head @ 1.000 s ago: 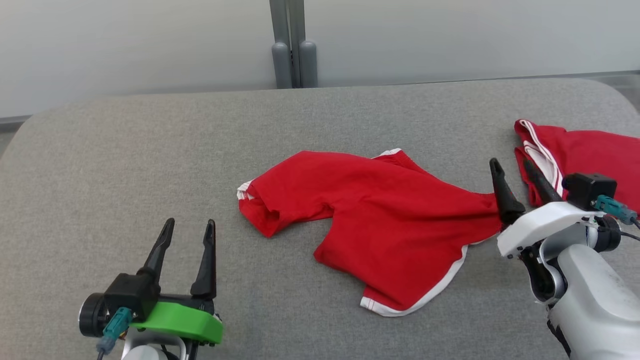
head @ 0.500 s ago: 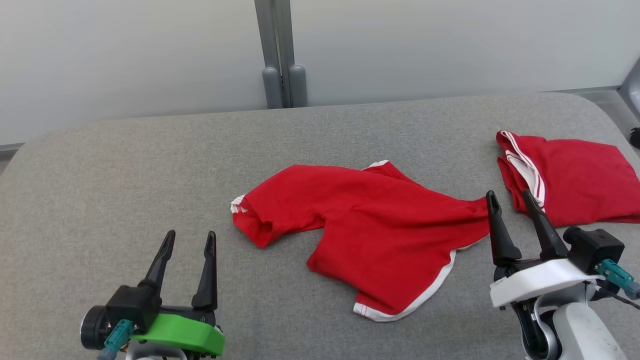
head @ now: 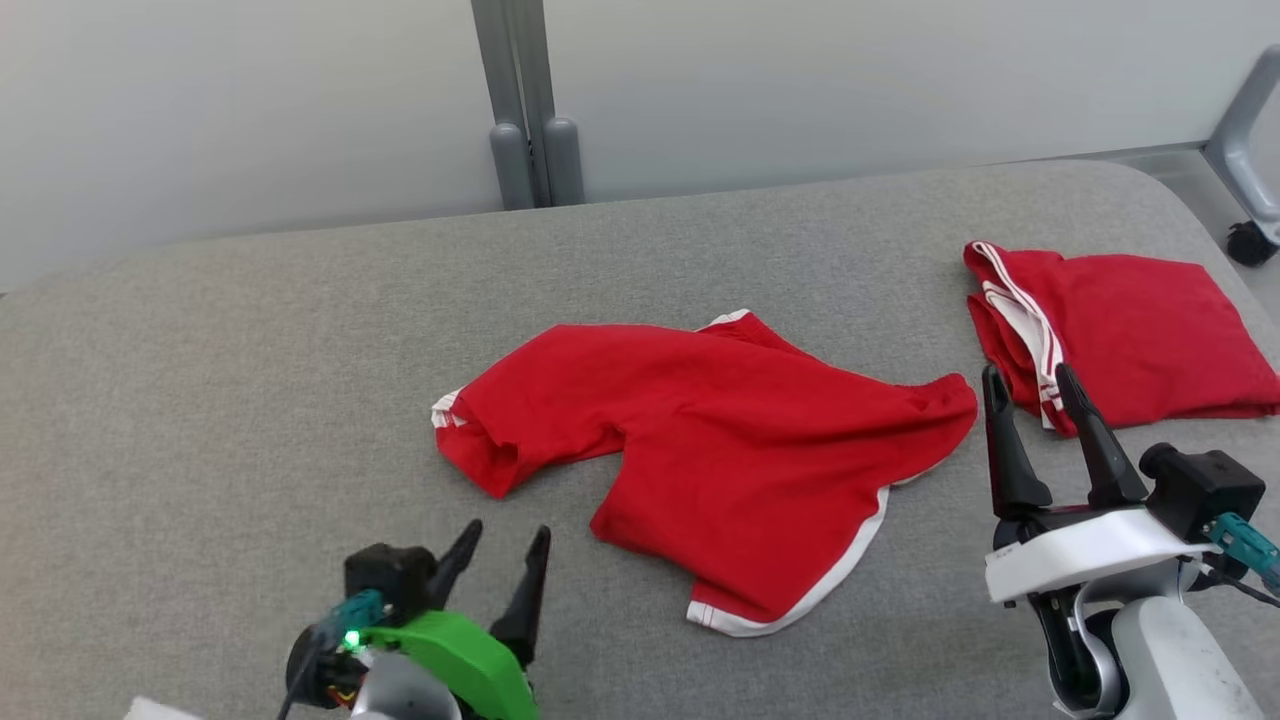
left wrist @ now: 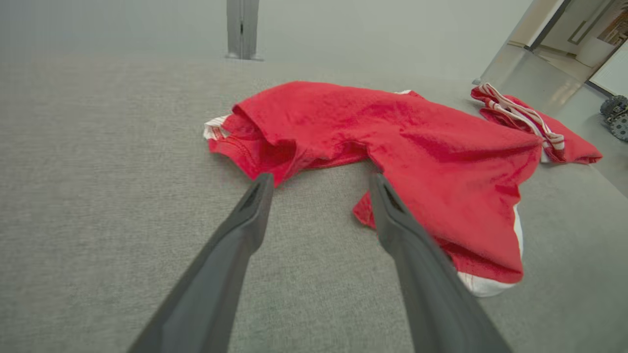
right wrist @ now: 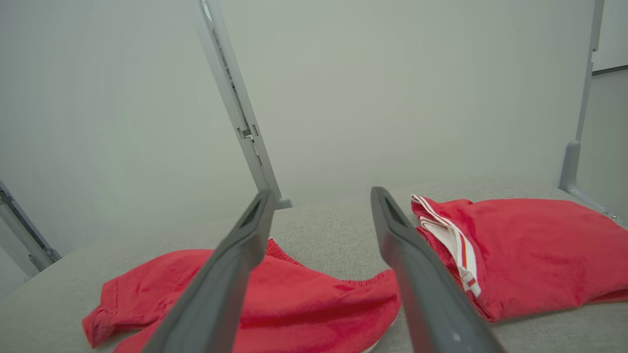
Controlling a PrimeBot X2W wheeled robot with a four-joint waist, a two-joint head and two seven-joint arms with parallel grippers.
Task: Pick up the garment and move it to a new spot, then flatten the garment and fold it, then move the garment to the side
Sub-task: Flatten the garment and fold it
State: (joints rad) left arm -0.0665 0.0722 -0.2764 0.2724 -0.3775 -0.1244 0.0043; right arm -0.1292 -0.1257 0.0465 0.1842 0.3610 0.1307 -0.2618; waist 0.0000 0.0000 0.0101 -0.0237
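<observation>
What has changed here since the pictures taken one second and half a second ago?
The left hand moved toward the crumpled red garment and turned inward, open fingers aimed at it. The right hand, open, drew back from the garment's right corner. Nothing was grasped. The head camera also shifted. The crumpled garment and the folded red garment lie as before on the grey surface.

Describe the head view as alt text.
A crumpled red garment with white trim lies centred on a grey padded surface. The open left gripper sits lower left of it; the open right gripper stands between it and a folded red garment.
</observation>
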